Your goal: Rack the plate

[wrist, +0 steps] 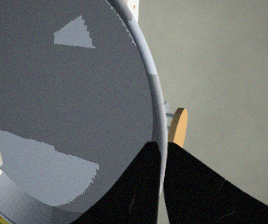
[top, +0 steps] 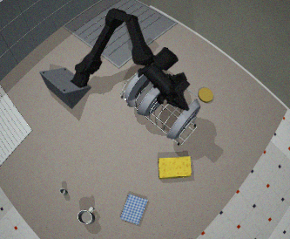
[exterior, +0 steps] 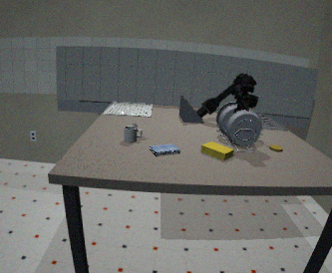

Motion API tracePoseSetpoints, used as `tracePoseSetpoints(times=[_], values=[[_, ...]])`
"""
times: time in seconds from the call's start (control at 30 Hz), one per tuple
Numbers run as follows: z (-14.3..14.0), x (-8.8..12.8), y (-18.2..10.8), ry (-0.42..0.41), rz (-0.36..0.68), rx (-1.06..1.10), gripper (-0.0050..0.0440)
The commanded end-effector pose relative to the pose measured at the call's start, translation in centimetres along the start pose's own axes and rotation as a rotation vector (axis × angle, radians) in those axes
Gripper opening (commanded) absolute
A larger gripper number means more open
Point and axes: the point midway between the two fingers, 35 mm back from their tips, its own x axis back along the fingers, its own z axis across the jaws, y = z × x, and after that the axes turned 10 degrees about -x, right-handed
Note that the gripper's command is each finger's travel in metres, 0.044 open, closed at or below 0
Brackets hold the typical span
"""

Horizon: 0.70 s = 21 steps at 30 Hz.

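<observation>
The wire dish rack (top: 162,109) stands on the counter, and it also shows in the side view (exterior: 239,131). Two or three grey plates (top: 142,92) stand upright in its far slots. Another grey plate (top: 184,119) stands upright at the rack's near end. My gripper (top: 184,101) is above this plate's top edge. In the wrist view the plate's face (wrist: 65,96) fills the left side, and its thin rim runs down between my two dark fingers. The gripper is shut on that rim. I cannot see whether the plate's lower edge rests in a slot.
A yellow sponge (top: 174,167) lies in front of the rack. A small yellow disc (top: 205,94) lies to its right. A blue checked cloth (top: 134,208), a mug (top: 85,215) and a small object (top: 64,190) lie near the front. The arm's base (top: 64,85) stands at the left.
</observation>
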Motion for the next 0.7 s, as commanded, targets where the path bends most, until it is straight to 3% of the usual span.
tracePoseSetpoints(times=[0.0, 0.67], values=[[0.15, -0.09, -0.1, -0.005, 0.002, -0.001, 0.0], [0.57, -0.27, -0.21, -0.005, 0.002, -0.001, 0.0]])
